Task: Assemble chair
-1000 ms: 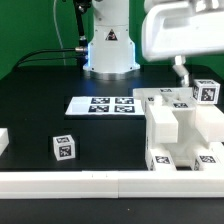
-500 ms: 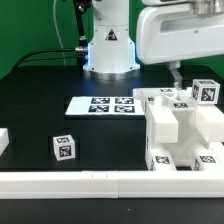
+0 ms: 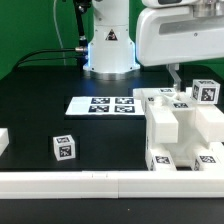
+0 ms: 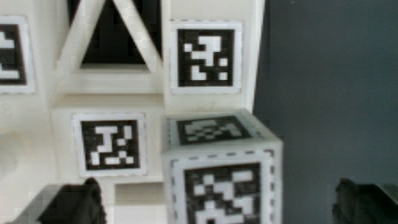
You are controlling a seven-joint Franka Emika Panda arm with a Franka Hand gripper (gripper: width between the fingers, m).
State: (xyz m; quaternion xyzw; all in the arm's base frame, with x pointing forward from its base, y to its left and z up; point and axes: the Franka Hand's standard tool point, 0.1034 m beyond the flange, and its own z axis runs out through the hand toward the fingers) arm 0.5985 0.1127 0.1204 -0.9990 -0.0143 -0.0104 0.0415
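Note:
The chair's white tagged pieces (image 3: 178,128) lie bunched at the exterior view's right, with a small tagged block (image 3: 207,91) at the far side of them. One loose tagged block (image 3: 64,148) sits apart toward the exterior view's left. My gripper (image 3: 177,78) hangs above the bunch. In the wrist view the gripper (image 4: 222,205) is open, its dark fingertips (image 4: 71,205) wide apart on either side of a tagged square block (image 4: 228,180), not touching it. The X-braced panel (image 4: 116,40) lies just beyond the block.
The marker board (image 3: 101,104) lies flat mid-table in front of the robot base (image 3: 108,50). A long plain white rail (image 3: 80,182) runs along the front edge. A white piece end (image 3: 3,141) shows at the exterior view's left edge.
The gripper turned a little over the past second, then held still. The pieces have not moved.

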